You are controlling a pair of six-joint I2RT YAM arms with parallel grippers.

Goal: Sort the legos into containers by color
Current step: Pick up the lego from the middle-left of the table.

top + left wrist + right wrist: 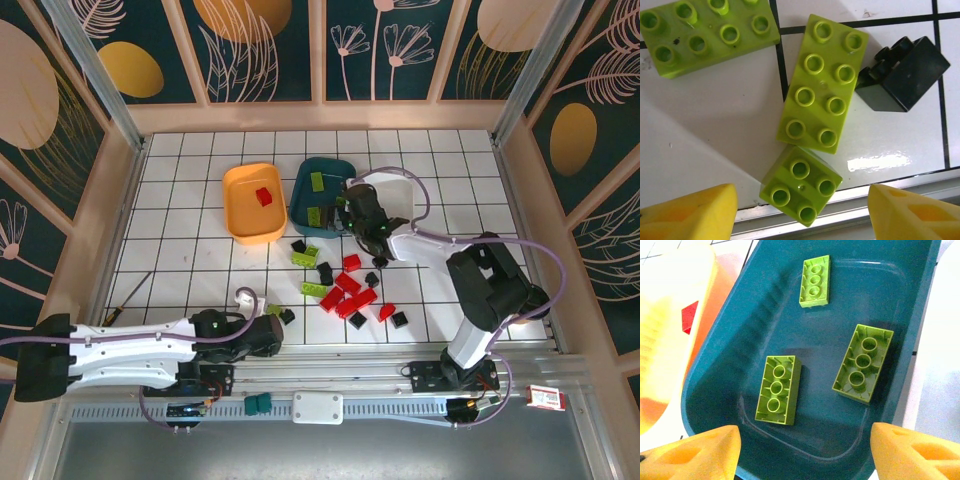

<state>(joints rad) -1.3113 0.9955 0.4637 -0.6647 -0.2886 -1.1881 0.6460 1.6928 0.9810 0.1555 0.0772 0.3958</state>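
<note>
Not far along yet, by my reckoning. The left fingers (pixel 272 322) stand spread and empty low over the counter (pixel 180 250). A small green brick (pixel 801 185) lies on the tiles between them, touched by neither, and it looks like the next pick. Beyond them and a little to their left, the orange tub (pixel 240 220) has a single red brick (pixel 264 196) in it. The right fingers (pixel 350 205) hang spread and empty over the teal tub (pixel 715 365), with three long green bricks (pixel 778 389) lying studs-down on its floor below them. The white tub (pixel 398 192) sits just to the right of those fingers, half behind the arm, and I cannot tell what is in it. So four bricks are surely sorted, and the bulk is loose on the counter between the two sets of fingers.

Counting: there are three tubs. By the left fingers lie three loose greens, the small one and two long ones (pixel 822 82), with a black brick (pixel 902 75) just beside the nearer long one. Nearer the right fingers there are at least two more greens (pixel 305 256), then five or six loose reds (pixel 345 290) in a heap, and about six more blacks (pixel 400 319) scattered around them.
</note>
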